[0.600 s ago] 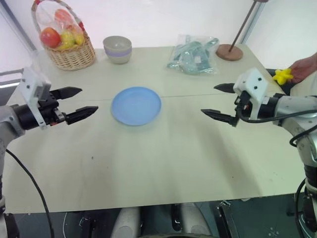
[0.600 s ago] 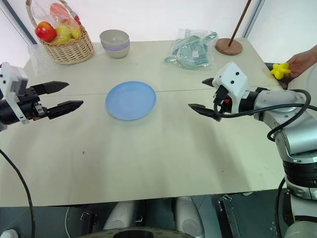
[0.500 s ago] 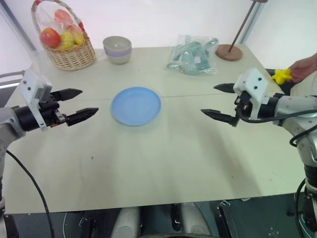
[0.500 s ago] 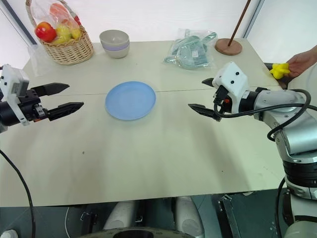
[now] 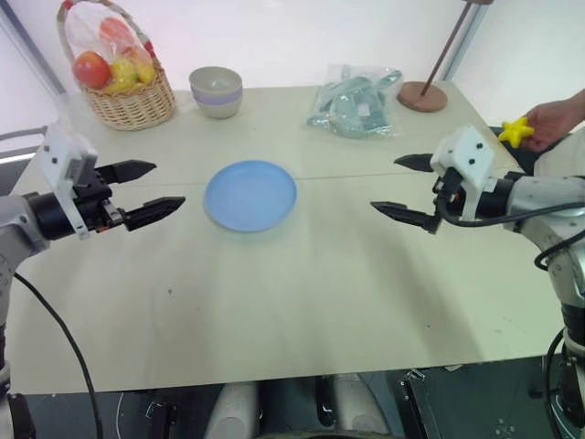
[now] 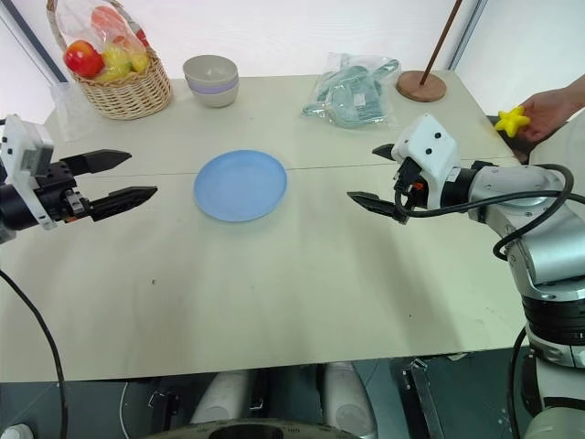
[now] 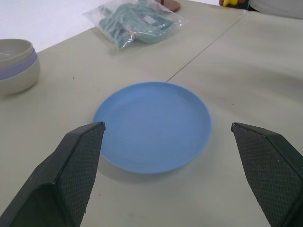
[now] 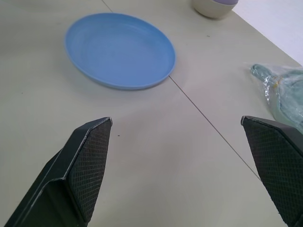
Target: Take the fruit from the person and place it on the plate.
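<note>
Currently, no stage of the task is complete. The starfruit is pinched in the person's hand, off the table's far right corner and well apart from the blue plate, which lies bare near the middle of the table.

Right gripper: fingers spread wide, nothing between them, hovering over the table between the plate and the hand, tips directed toward the plate and away from the fruit.

Left gripper: fingers likewise spread wide and empty, hovering on the opposite side of the plate.

Remaining steps, as judged from this layout: bring the right gripper to the offered starfruit, close on it, carry it across, release it on the plate.
</note>
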